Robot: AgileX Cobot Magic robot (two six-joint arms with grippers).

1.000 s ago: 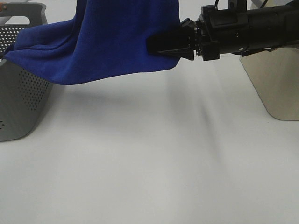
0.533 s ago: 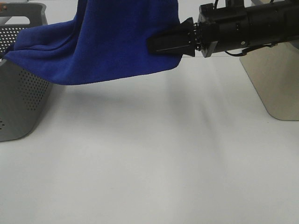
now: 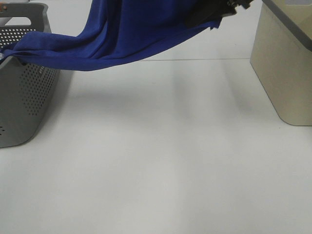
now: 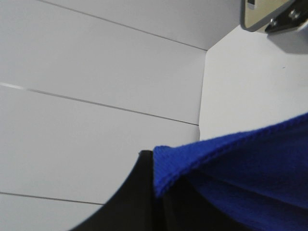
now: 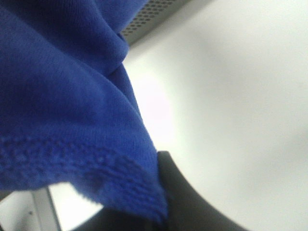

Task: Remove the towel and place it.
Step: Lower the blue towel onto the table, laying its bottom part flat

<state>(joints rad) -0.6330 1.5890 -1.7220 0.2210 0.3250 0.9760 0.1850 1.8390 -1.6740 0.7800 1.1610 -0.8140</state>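
The deep royal-blue plush microfibre towel (image 3: 131,34) hangs stretched above the white desk (image 3: 161,161). One end is draped over the rim of the grey perforated plastic basket (image 3: 29,92) at the left, and the rest rises toward the upper edge of the exterior view. The right gripper (image 3: 205,18) has its jaws closed on the towel's hemmed edge at upper right; the left gripper (image 4: 153,202), seen only in its wrist view, has its jaws closed on another hemmed edge.

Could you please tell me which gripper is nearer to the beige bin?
Right. The right gripper pinches the towel just left of the beige bin; the left gripper holds it where it climbs out of the high view, farther left.
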